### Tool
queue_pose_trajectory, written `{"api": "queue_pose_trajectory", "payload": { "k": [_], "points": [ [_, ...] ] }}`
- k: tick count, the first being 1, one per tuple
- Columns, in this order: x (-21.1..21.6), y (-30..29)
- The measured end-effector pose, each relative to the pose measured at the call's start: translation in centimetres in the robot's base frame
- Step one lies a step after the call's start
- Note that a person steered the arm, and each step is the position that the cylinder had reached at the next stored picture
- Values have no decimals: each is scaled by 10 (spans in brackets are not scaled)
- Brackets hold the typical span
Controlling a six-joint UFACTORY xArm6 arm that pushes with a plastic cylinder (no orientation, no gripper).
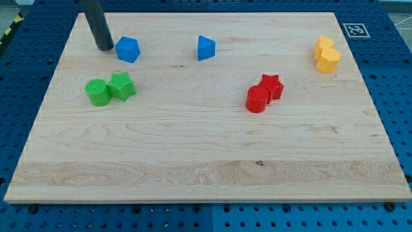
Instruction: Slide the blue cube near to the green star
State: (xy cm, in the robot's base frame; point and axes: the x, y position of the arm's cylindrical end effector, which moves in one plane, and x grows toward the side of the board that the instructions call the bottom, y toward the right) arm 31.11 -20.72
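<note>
The blue cube [128,49] lies near the view's top left of the wooden board. The green star [121,86] lies just below it, a short gap apart, touching a green cylinder [98,92] on its left. My tip [104,48] rests on the board just left of the blue cube, close to it; whether it touches the cube I cannot tell.
A second blue block, wedge-shaped [205,48], lies at the top middle. A red star [271,86] and a red cylinder [257,99] touch right of centre. Two yellow blocks [326,54] sit together at the top right. The board's left edge [45,109] is near.
</note>
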Motion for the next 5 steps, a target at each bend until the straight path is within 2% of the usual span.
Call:
{"api": "queue_pose_trajectory", "payload": {
  "k": [5],
  "points": [
    [34,39]
  ]
}}
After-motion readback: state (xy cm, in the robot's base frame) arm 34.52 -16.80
